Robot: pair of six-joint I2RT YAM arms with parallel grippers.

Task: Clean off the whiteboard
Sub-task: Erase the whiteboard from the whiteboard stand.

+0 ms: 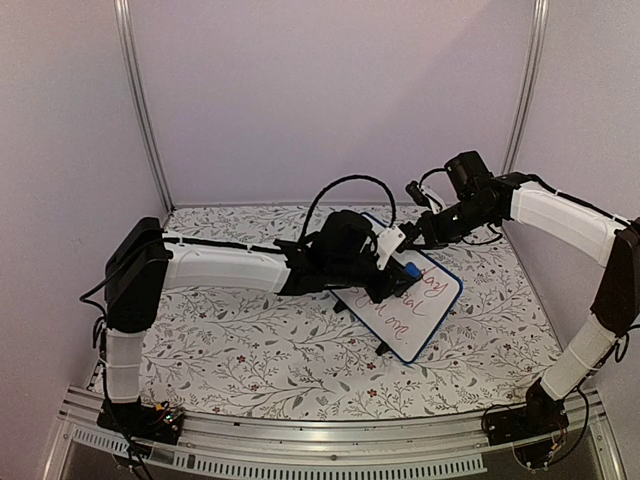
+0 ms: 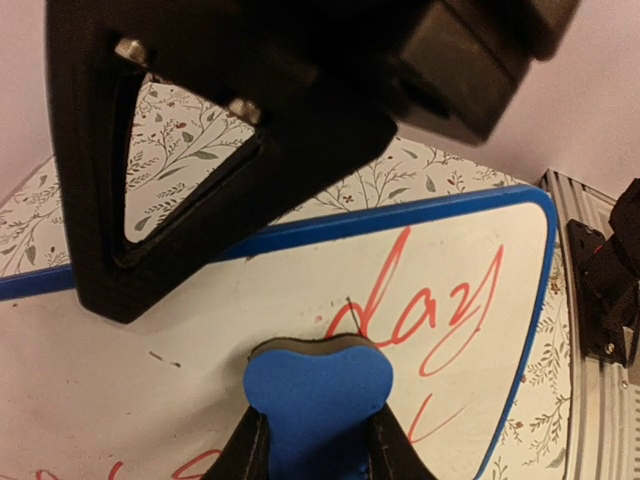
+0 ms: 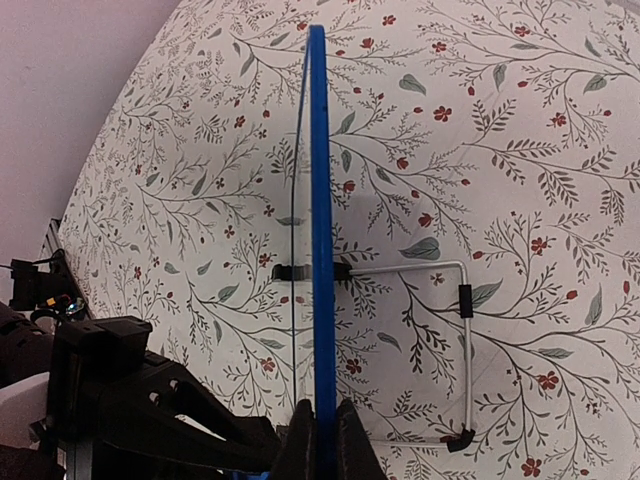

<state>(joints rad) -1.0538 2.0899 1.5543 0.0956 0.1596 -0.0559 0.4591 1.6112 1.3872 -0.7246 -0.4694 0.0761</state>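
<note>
The whiteboard (image 1: pixel 412 310) has a blue frame and red handwriting, and it stands tilted at mid table. In the left wrist view the whiteboard (image 2: pixel 460 260) fills the frame, with the word "day" in red. My left gripper (image 2: pixel 318 440) is shut on a blue eraser block (image 2: pixel 318 390), whose felt edge presses on the board just left of the writing. In the top view the left gripper (image 1: pixel 398 272) is over the board's upper part. My right gripper (image 3: pixel 320 440) is shut on the board's blue frame (image 3: pixel 318 200), seen edge-on. From above, the right gripper (image 1: pixel 422 237) holds the far right edge.
The table (image 1: pixel 250 340) wears a floral cloth. A wire stand (image 3: pixel 460 300) with black feet sticks out behind the board. Pale walls close in the back and sides, and a metal rail (image 1: pixel 320 440) runs along the near edge.
</note>
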